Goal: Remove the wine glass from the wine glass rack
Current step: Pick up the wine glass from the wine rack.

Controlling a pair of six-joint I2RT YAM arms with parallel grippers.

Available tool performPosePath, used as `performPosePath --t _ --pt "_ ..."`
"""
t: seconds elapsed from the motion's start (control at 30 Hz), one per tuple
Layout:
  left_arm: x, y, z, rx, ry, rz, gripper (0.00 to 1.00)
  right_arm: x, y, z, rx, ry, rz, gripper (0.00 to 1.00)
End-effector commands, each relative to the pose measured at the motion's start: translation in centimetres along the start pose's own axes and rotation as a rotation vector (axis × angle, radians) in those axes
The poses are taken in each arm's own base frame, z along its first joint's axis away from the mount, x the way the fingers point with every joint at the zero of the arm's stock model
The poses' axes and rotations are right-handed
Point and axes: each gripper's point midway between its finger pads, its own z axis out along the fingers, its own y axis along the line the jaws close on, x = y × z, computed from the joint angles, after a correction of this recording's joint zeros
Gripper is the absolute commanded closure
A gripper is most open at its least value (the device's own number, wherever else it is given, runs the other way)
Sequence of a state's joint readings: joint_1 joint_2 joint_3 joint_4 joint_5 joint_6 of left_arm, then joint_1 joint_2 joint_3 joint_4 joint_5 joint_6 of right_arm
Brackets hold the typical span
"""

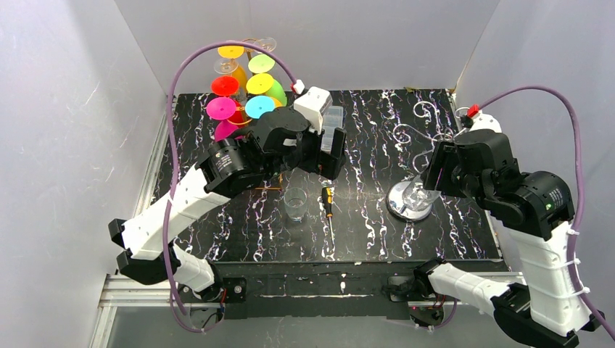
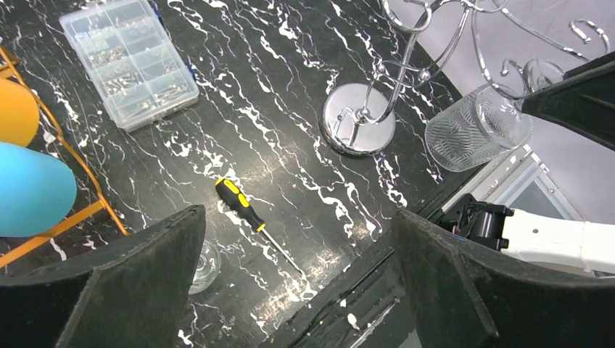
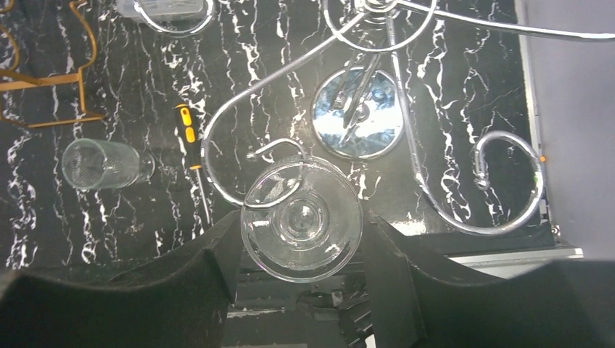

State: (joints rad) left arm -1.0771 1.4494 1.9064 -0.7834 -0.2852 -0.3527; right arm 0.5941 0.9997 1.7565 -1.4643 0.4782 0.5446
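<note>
**Grip set on the bowl, unhooking not yet done**

Top view: my right gripper (image 1: 432,181) is reaching into the chrome wire wine glass rack (image 1: 410,204) at the right of the black marbled table (image 1: 377,239). My left gripper (image 1: 328,158) is hanging mid-table, above a second clear glass (image 1: 295,203) that is standing beside a yellow-and-black screwdriver (image 1: 328,203).

Left wrist view: my left fingers are standing spread wide with nothing between them, parked so the right arm is getting free room. The clear patterned wine glass (image 2: 476,127) is showing up among the rack's arms, with one black right finger against it.

Right wrist view: I'm looking at the glass's foot end-on. Its stem is sitting inside a curled hook, so it is hanging bowl-down on the rack. My right fingers are pinching the bowl from both sides, apparently touching. Gripping the bowl rather than the stem is leaving the stem free to slide out of the hook's open side, I judge.
</note>
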Motion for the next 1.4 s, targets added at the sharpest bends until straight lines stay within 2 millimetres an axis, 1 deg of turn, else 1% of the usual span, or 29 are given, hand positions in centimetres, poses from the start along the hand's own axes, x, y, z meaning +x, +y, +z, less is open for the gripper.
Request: performPosePath --t 0.0,0.23,0.37,0.43,0.63,0.77,0.93,1.1,1.2,1.23,1.37 --pt "0.5 0.0 -0.7 0.019 0.005 -0.049 0.01 -0.8 1.2 -1.0 -0.089 -0.035 0.018 0.72" --pt "1.5 -0.1 -1.0 0.037 0.013 -0.109 0.01 -0.6 2.0 -1.7 -0.149 -0.025 0.021 0.74" --pt "2.0 0.1 -1.4 0.042 0.009 -0.150 0.01 -0.6 2.8 -2.0 -0.194 -0.011 0.023 0.74" --pt "2.6 0.3 -1.5 0.049 0.015 -0.172 0.01 -0.7 3.4 -2.2 -0.221 -0.006 0.024 0.74" --pt "3.7 1.2 -2.2 0.081 0.035 -0.238 0.01 -1.6 6.0 -2.7 -0.334 0.009 0.035 0.75" --pt "3.3 2.5 -2.9 0.108 0.008 -0.305 0.01 -2.3 8.0 -2.3 -0.395 0.022 0.052 0.75" --pt "2.8 3.1 -3.3 0.191 -0.012 -0.393 0.01 -4.1 10.8 -1.7 -0.466 0.012 0.089 0.75" --pt "1.6 3.0 -3.5 0.281 -0.035 -0.479 0.01 -6.3 13.3 -0.9 -0.513 -0.002 0.133 0.75" --pt "1.0 2.6 -3.5 0.343 -0.038 -0.542 0.01 -7.9 14.4 -0.7 -0.533 -0.029 0.171 0.75" --pt "0.9 2.7 -3.5 0.355 -0.040 -0.563 0.04 -8.3 14.8 -0.7 -0.541 -0.038 0.182 0.75" --pt "0.5 2.5 -3.2 0.415 -0.040 -0.656 0.11 -9.7 16.2 -0.7 -0.581 -0.057 0.229 0.75"
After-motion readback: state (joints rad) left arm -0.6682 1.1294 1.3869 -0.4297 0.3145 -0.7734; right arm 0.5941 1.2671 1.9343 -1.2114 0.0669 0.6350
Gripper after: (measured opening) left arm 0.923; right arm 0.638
